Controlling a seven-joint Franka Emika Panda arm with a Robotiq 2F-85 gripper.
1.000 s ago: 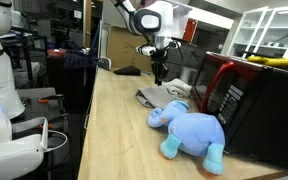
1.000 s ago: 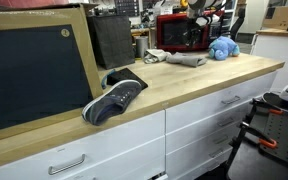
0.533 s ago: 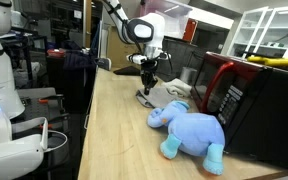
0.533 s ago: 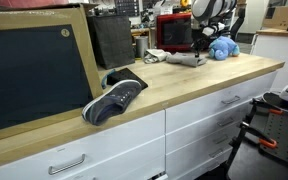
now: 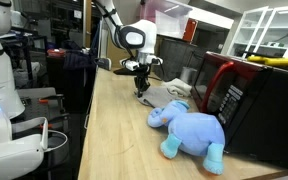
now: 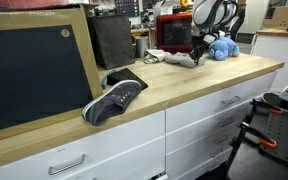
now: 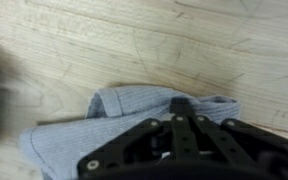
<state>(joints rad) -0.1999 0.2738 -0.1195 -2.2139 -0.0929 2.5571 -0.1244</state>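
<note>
Looking down through the wrist view, I've got the grey cloth [image 7: 84, 140] filling the lower part of the shot, rumpled and lying on the wooden bench [image 7: 184, 40]. The jaws come in from the bottom edge and narrow to a point right on top of the fabric. It's blurry there, so I honestly can't tell if the closed jaws are pinching a fold.

In an exterior view the arm [image 5: 134, 38] bends over from above and the jaws are down at the left end of the cloth. The cloth sits toward the back of the bench, between the arm and a blue plush [image 5: 189, 128] that lies just beside it. A red-and-black microwave [image 5: 234, 95] stands right behind the plush, close to the cloth's other end.

From the other angle a dark shoe [image 6: 114, 100] sits well apart from all that, leaning against a big black board [image 6: 34, 70].
</note>
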